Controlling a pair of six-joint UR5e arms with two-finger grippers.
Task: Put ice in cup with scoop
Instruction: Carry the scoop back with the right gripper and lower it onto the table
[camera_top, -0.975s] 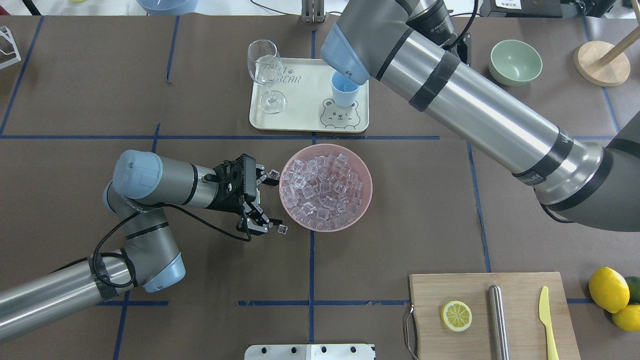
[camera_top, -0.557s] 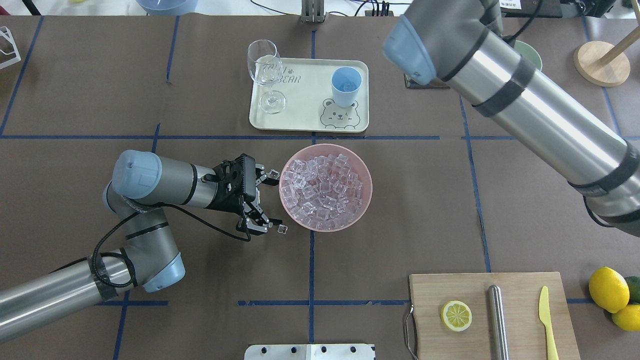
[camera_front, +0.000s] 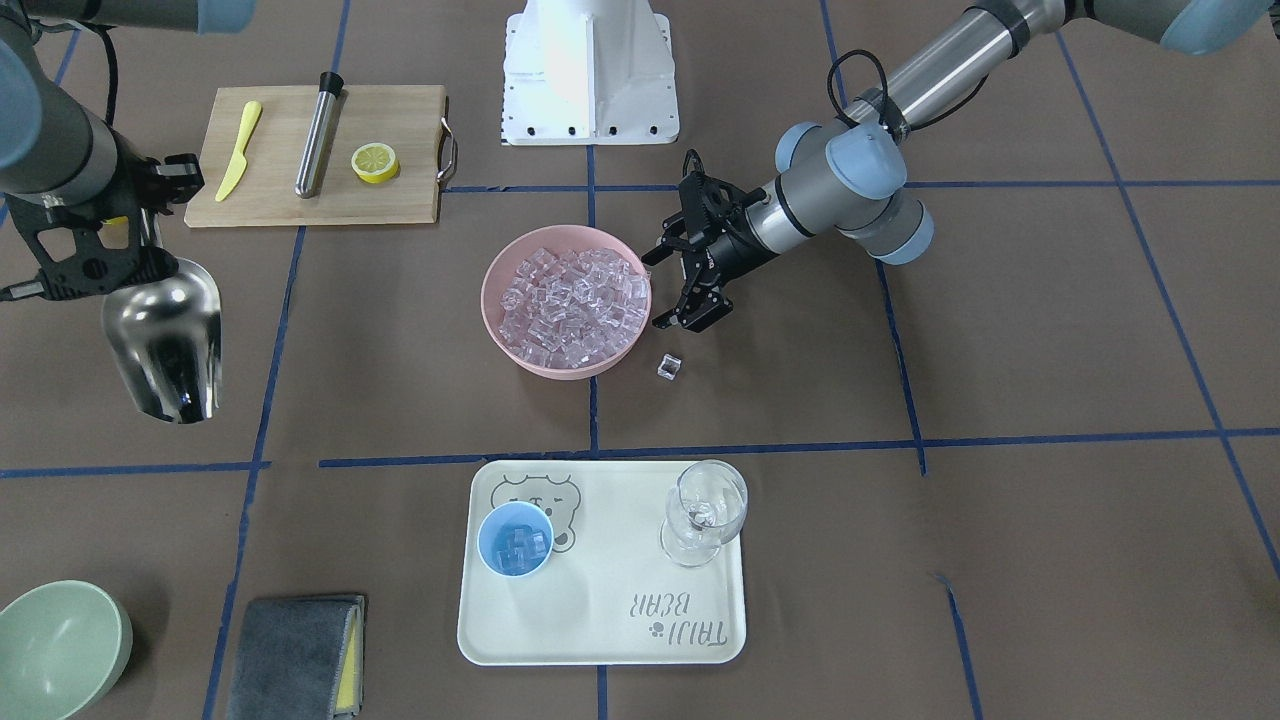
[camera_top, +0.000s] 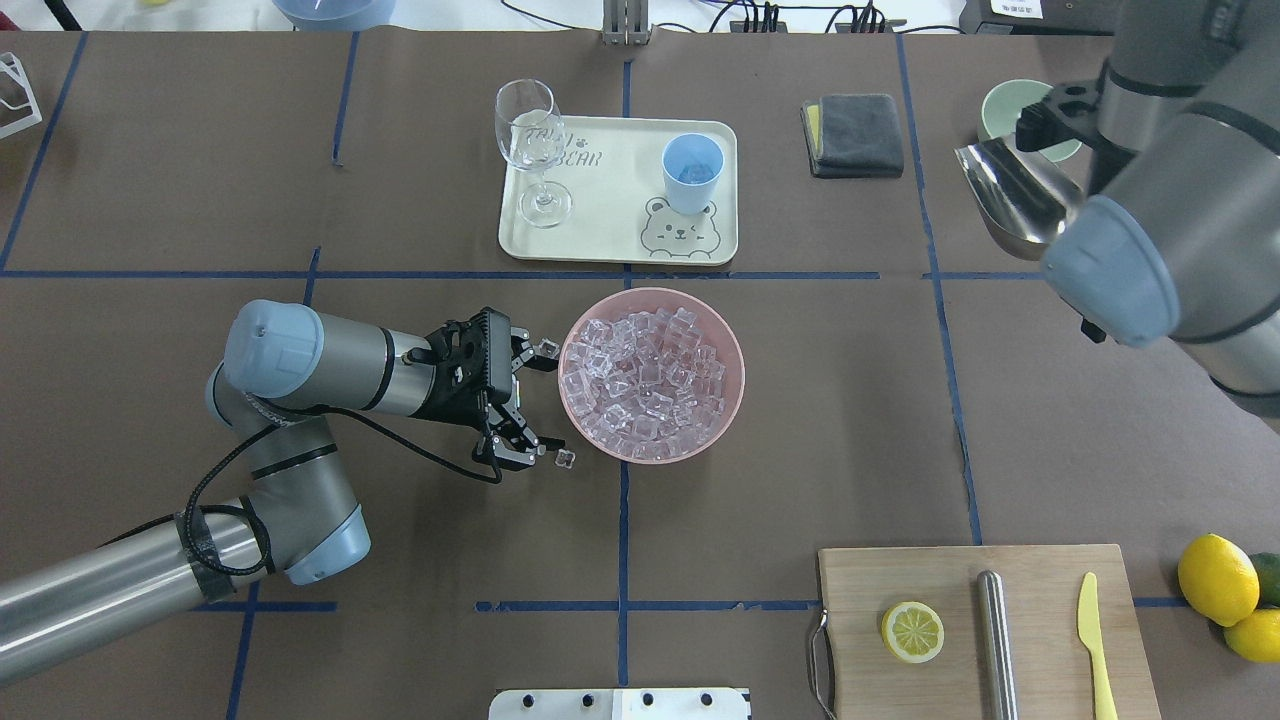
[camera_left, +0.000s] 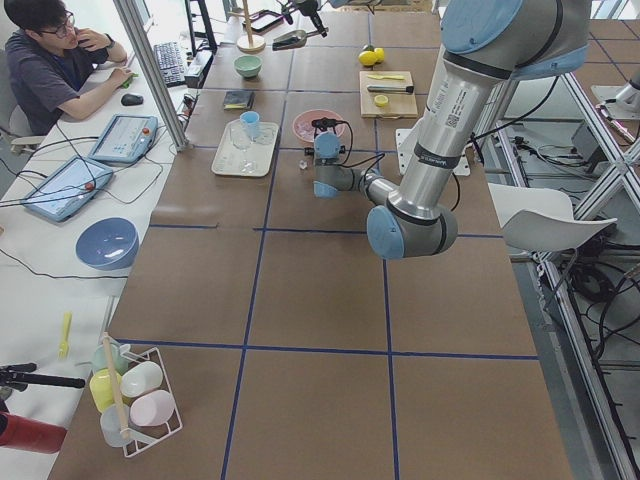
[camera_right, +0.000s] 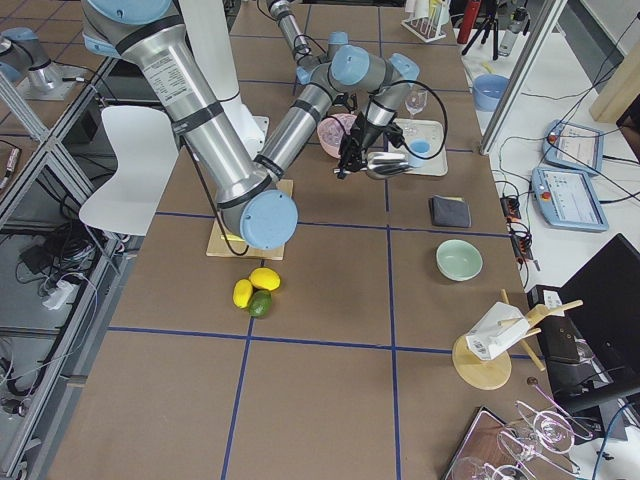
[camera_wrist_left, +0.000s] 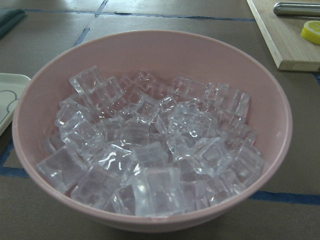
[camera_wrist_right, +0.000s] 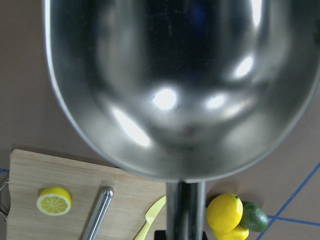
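**Empty scoop (camera_front: 165, 340) aloft**

My right pincer (camera_front: 140, 240) pinches the scoop's rod handle, the best hold on stiff, slick steel; my left pincer (camera_top: 545, 405) gapes beside the pink bowl (camera_top: 735, 350) of ice (camera_wrist_left: 150, 160), probably slippery. The cup (camera_front: 514, 540) sits on the tray (camera_front: 600, 630)

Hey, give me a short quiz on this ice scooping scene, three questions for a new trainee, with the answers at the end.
1. True or false: the scoop in the right claw is empty.
2. Where does the blue cup stand? A: on the tray, with the wine glass. B: on the cutting board. C: on the grey cloth.
3. In one word: is the left claw, beside the pink bowl of ice, open or shut?
Key: 1 true; 2 A; 3 open.
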